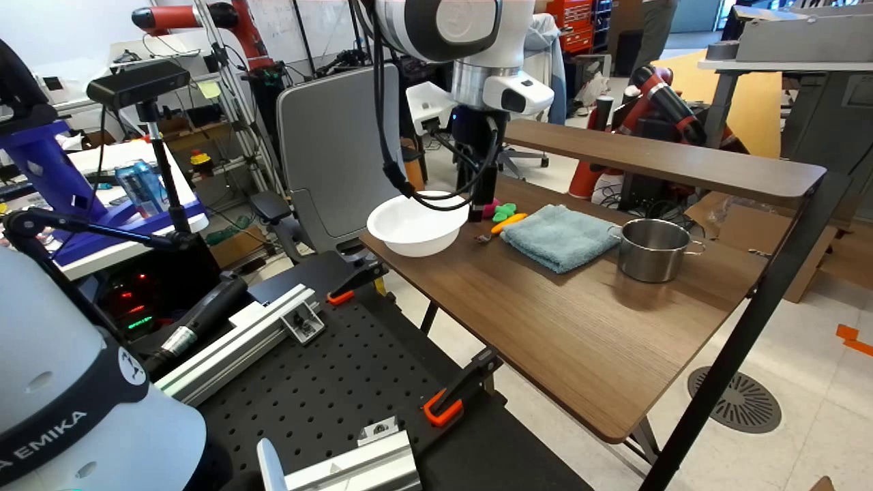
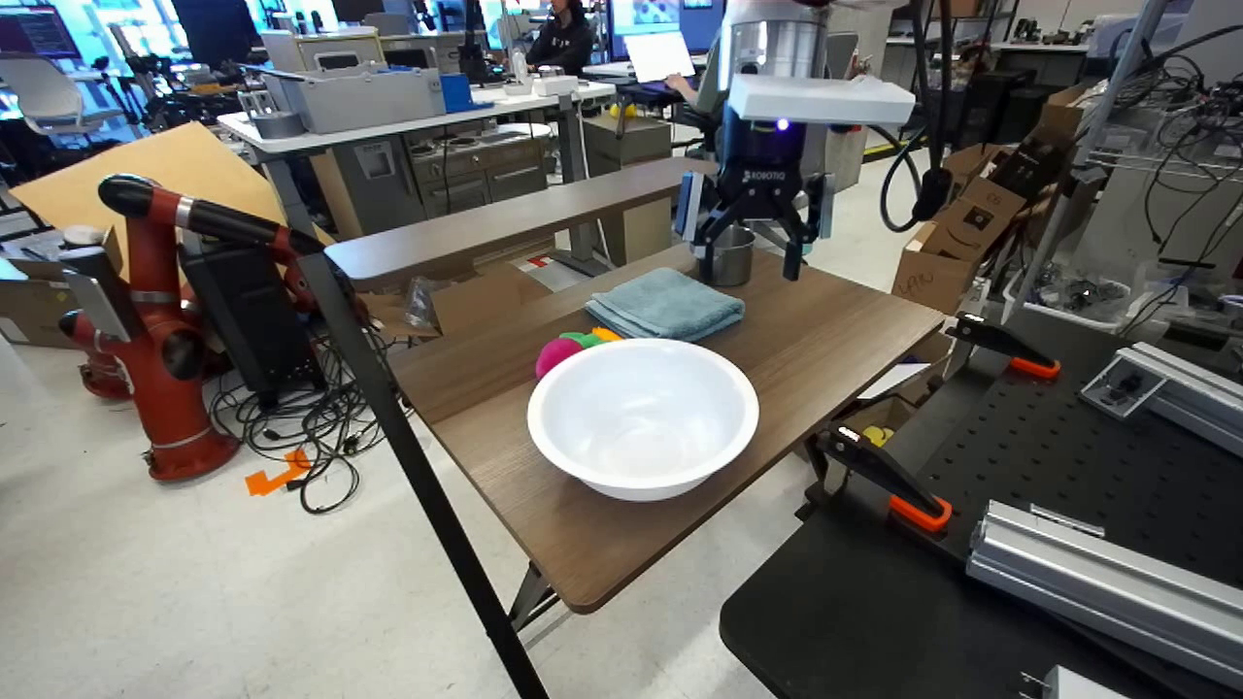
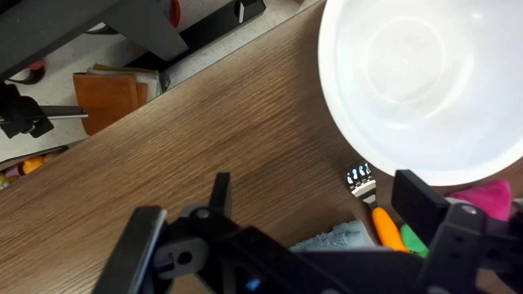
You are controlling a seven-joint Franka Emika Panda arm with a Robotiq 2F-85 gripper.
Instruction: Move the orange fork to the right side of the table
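The pincer (image 2: 750,260) hangs above the table (image 1: 580,314), jaws spread wide and gripping nothing, with the orange fork (image 3: 382,221) below it, showing between the jaws in the wrist view, nearer one, and the bowl (image 3: 408,61) toward that same side.

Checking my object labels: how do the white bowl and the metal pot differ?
The white bowl looks wider than the metal pot. The white bowl has sloping sides, the metal pot nearly straight ones. The metal pot has side handles; the white bowl shows none. Both stand upright on the wood-grain table.
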